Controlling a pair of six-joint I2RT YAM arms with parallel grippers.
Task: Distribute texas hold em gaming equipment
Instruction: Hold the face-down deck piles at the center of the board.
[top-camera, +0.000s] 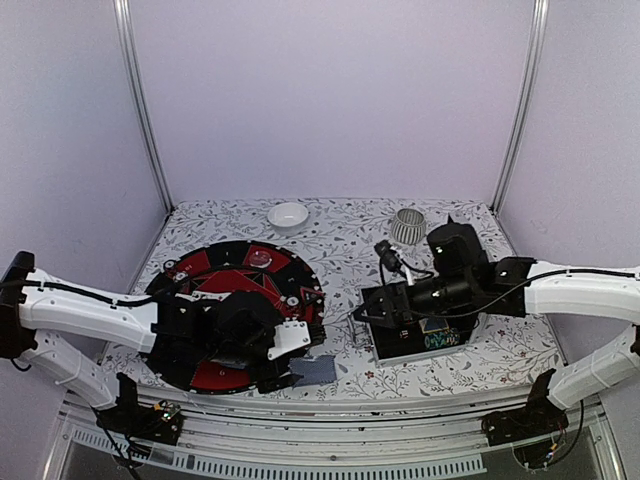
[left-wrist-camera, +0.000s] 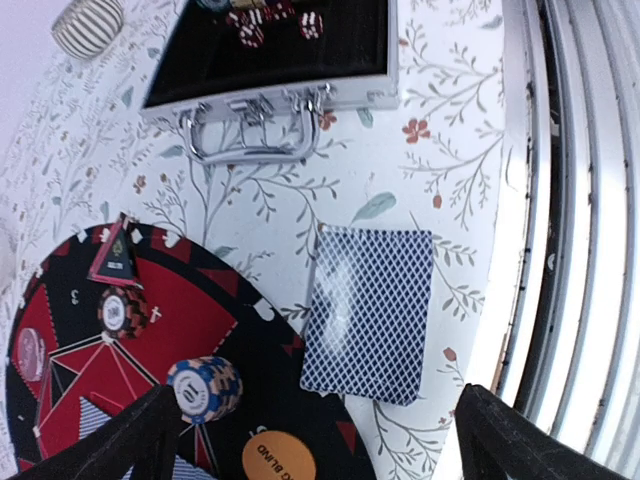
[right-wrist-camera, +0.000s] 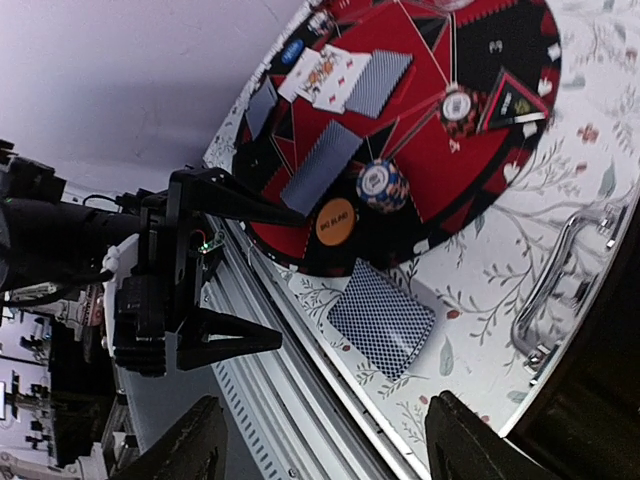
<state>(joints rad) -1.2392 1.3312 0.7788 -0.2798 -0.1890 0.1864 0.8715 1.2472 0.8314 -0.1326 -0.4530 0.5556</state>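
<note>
A deck of blue patterned-back playing cards (left-wrist-camera: 370, 312) lies flat on the table beside the near edge of the round red-and-black mat (top-camera: 205, 270); the deck (top-camera: 313, 370) also shows in the right wrist view (right-wrist-camera: 382, 320). My left gripper (left-wrist-camera: 320, 450) hovers open just above the deck, holding nothing. On the mat are an orange big-blind disc (left-wrist-camera: 278, 458), a blue striped chip stack (left-wrist-camera: 205, 388), a brown chip stack (left-wrist-camera: 122, 310), a red triangular marker (left-wrist-camera: 115, 262) and several dealt cards (right-wrist-camera: 320, 165). My right gripper (right-wrist-camera: 330, 450) hangs open and empty near the chip case (top-camera: 420, 335).
The open metal case with its handle (left-wrist-camera: 255, 140) holds loose chips and stands right of the mat. A white bowl (top-camera: 288, 214) and a ribbed grey cup (top-camera: 407, 226) stand at the back. The table's front rail (left-wrist-camera: 570, 240) runs close by the deck.
</note>
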